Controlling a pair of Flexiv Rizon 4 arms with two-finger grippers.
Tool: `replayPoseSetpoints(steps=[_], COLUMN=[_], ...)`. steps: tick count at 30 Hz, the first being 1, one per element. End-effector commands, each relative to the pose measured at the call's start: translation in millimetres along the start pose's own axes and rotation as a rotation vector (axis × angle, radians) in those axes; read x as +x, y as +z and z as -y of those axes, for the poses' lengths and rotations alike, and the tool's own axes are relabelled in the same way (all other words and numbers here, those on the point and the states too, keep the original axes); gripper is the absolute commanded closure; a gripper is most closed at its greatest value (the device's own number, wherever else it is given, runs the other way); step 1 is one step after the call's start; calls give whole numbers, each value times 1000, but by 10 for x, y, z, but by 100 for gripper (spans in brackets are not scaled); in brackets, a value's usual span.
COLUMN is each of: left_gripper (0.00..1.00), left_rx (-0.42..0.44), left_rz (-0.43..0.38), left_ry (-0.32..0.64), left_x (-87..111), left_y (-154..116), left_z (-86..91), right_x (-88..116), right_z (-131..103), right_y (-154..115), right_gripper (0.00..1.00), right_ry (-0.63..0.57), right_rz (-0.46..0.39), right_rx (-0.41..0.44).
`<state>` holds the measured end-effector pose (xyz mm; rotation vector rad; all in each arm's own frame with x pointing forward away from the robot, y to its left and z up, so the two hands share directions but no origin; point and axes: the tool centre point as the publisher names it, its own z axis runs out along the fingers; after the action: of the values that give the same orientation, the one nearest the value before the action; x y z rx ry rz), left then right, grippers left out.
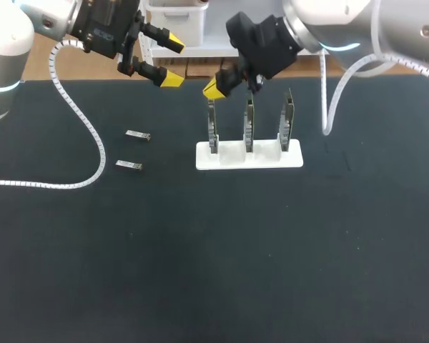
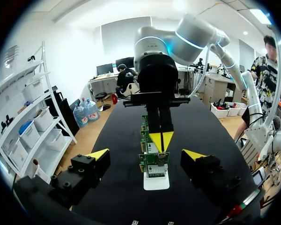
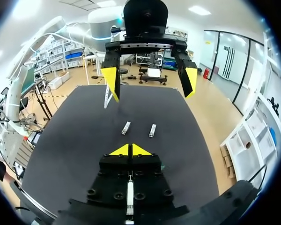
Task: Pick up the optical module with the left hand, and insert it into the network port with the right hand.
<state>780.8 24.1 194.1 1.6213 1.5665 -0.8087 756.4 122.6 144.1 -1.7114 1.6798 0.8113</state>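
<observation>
My left jaws gape wide, my right jaws pinched tight above the port boards (image 1: 249, 130). Two optical modules (image 1: 138, 135) lie on the tabletop (image 1: 214, 257), clear overhead, nearly cut off in my left wrist view

No lettering, number or sign can be read anywhere on the table (image 1: 272, 250). Pale marks on the black body just behind the fingers of the left gripper (image 1: 171, 61) may be print, but they are too small to make out
</observation>
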Motion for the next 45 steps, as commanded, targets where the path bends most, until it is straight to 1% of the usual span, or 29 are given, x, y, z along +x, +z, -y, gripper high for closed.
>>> replayPoseSetpoints(steps=[1,6,12,36,41,45], left_gripper=[0,0,0,0,0,0], left_rx=[0,0,0,0,0,0], left_rz=[-5,-5,-5,-5,-5,-5], left_ry=[-2,-2,-2,-2,-2,-2], left_x=[-9,-9,-9,-9,-9,-9], left_y=[-1,-1,-1,-1,-1,-1], left_z=[-2,-2,-2,-2,-2,-2], right_x=[25,53,40,190,162,86], right_z=[-6,-8,-2,-5,-2,9], right_y=[-1,19,8,103,82,34], right_gripper=[100,100,100,100,100,100], right_ry=[4,11,9,45,36,3], right_rz=[3,8,6,20,23,52], right_rx=[1,-4,-4,-19,-13,3])
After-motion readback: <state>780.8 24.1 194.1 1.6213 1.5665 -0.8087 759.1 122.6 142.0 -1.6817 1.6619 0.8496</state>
